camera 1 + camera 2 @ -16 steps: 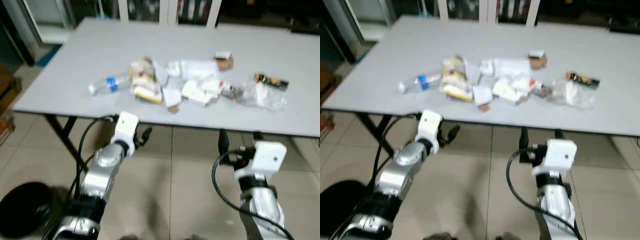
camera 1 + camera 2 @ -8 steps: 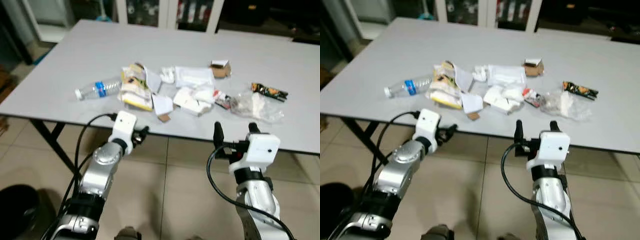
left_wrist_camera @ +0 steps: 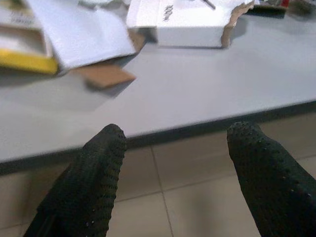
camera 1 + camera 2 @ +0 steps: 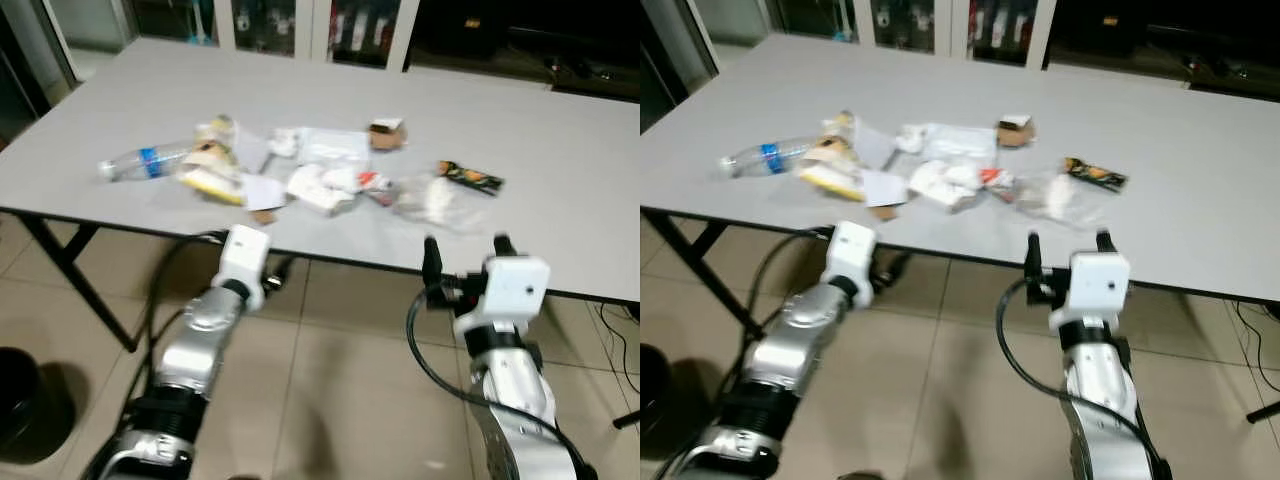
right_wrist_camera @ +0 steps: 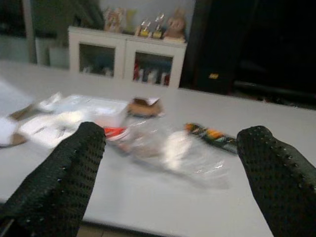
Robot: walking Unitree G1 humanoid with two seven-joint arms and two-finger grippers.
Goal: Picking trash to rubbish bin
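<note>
Desk grey, trash heaped mid-desk toward near edge | black bin on floor off left corner | clear crumpled bag nearest right gripper, fingers spread, empty, at near edge | left gripper likewise released, below edge | risk: low approach strikes desk edge; slippery bag slides away.

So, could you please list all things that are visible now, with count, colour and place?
Table: one, grey, before the robot.
Plastic bottle: one, clear with blue label, lying at the pile's left end.
Yellow and white carton: one, beside the bottle.
White papers and boxes: several, pile's middle.
Brown box: one, small, behind the pile.
Clear plastic bag: one, right of the pile.
Dark snack wrapper: one, far right.
Bin: one, black, on the floor, left.
Left gripper: open, at the table edge.
Right gripper: open, facing the bag.
</note>
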